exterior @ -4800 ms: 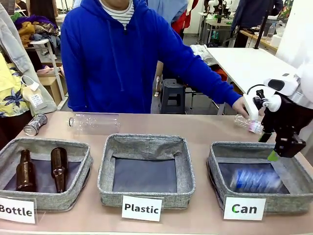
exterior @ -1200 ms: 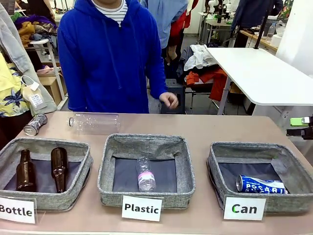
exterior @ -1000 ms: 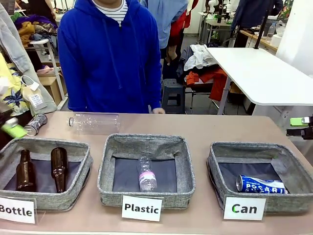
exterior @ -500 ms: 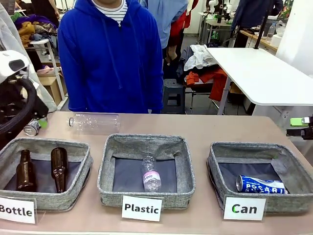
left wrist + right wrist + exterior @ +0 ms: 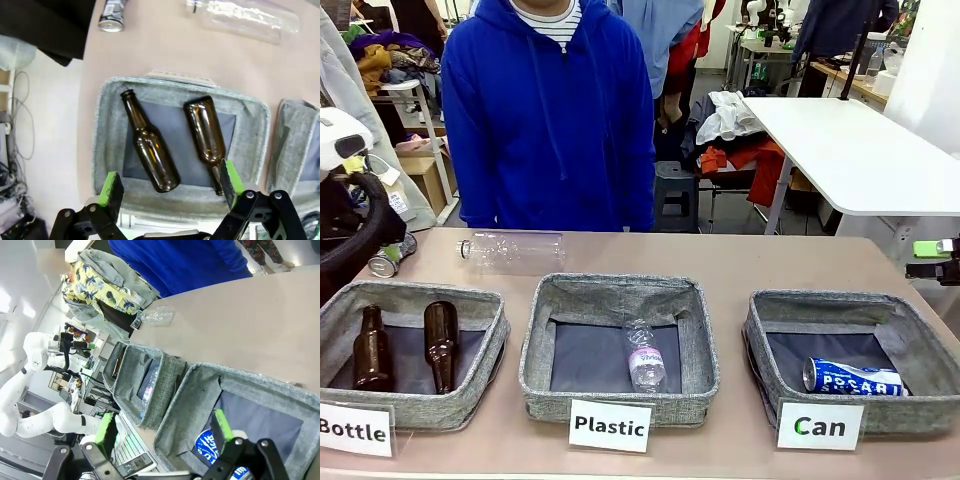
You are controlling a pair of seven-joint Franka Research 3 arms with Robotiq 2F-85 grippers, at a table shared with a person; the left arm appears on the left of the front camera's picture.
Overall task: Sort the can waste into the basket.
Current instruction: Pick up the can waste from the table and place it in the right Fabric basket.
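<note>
Two cans. Blue can (image 5: 853, 377), white lettering, on side in basket (image 5: 767, 318) labelled "Can", long axis left-right, top toward robot's left. Silver can (image 5: 112, 11), dark print, on tabletop (image 5: 770, 262) beyond Bottle basket (image 5: 102, 150); left wrist view shows its end face, front view half behind left arm (image 5: 350, 215). Left claw (image 5: 170, 182), right claw (image 5: 163, 431) both apart, empty.

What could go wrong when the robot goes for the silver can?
1. The silver can lies on its side close to the edge of the table. A nudge from the open left hand might roll it off.
2. The clear bottle lies nearby, so the hand might catch that instead.
3. The Can basket sits at the far right end. Carried over the Bottle basket and Plastic basket, the can could drop into the wrong one.
</note>
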